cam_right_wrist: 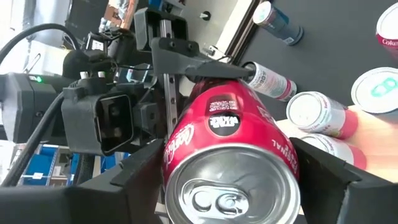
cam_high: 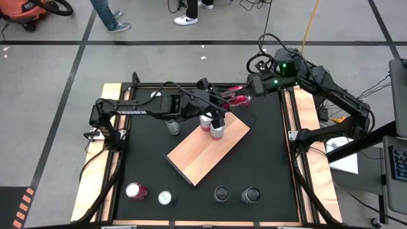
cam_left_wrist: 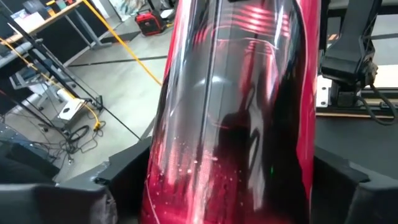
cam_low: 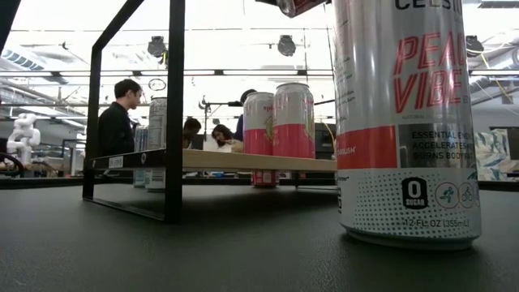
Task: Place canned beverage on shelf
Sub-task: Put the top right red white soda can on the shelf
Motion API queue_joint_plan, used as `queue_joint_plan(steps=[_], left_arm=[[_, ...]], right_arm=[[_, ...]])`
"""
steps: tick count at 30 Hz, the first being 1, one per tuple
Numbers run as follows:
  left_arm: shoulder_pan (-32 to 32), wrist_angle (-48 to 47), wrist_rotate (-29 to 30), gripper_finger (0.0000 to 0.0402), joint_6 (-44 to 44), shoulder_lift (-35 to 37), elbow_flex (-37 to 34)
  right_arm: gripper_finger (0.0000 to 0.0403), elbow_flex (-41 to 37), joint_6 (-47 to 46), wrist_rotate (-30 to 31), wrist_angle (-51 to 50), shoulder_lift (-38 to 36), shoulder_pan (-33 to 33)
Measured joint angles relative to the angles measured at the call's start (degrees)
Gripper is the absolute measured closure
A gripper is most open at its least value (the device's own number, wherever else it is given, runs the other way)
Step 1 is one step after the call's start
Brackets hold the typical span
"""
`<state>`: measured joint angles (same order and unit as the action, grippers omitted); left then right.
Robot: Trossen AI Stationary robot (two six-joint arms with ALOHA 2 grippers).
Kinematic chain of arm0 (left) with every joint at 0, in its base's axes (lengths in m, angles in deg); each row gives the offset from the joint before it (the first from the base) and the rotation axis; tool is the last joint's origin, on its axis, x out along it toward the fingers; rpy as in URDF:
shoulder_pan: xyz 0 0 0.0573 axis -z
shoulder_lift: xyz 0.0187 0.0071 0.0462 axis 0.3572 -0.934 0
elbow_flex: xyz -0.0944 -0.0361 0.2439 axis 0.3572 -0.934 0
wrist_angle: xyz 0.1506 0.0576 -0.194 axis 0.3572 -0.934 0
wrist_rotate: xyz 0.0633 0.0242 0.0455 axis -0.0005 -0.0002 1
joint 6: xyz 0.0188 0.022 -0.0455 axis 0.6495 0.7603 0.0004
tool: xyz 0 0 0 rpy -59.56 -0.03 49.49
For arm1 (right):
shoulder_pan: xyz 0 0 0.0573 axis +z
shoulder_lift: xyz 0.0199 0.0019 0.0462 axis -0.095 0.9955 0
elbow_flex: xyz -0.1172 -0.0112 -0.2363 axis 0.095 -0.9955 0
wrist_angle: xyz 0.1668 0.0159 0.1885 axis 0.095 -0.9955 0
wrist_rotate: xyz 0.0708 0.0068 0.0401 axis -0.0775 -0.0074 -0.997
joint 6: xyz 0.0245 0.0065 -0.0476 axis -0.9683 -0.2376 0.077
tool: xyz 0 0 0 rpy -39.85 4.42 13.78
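Observation:
A red canned beverage [cam_high: 236, 99] hangs level in the air above the shelf's far corner, between my two grippers. My right gripper [cam_right_wrist: 230, 180] is shut on its top end. My left gripper [cam_left_wrist: 233, 168] stands open with one finger on each side of the can's other end [cam_right_wrist: 214, 78], close to it; I cannot tell whether they touch. The shelf [cam_high: 203, 156] is a light-brown board on a black frame [cam_low: 174, 105]. Two pink cans [cam_high: 206, 121] [cam_high: 217, 131] stand upright on its far part. My right gripper pinches the red can's side wall near its top end [cam_right_wrist: 171, 155] between its two fingers [cam_right_wrist: 140, 171]. The fingers lie across the can and come from the table's far right. The can is lifted clear and lies about level, its lid [cam_right_wrist: 233, 190] toward the right wrist.
A silver can [cam_high: 173, 126] stands on the black table beside the shelf's left edge. Several cans stand along the near edge: a red one [cam_high: 135, 191], a silver one [cam_high: 166, 198] and two dark ones [cam_high: 221, 193] [cam_high: 250, 194]. People [cam_low: 117, 118] are beyond the table.

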<state>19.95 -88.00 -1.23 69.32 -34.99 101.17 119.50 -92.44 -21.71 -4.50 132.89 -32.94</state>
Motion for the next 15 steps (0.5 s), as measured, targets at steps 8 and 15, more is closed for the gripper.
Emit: queue_joint_plan(steps=[8, 15], left_arm=[[1.4, 0.7, 3.6, 0.0101, -0.5, 0.0, 0.0], [3.4, 1.8, 5.5, 0.0101, -6.2, 0.1, 0.8]], right_arm=[[0.0102, -0.1, 1.6, 0.4, 2.5, 0.0, 0.0], [0.0060, 0.0, 5.8, 1.5, 12.7, -0.4, -0.2]])
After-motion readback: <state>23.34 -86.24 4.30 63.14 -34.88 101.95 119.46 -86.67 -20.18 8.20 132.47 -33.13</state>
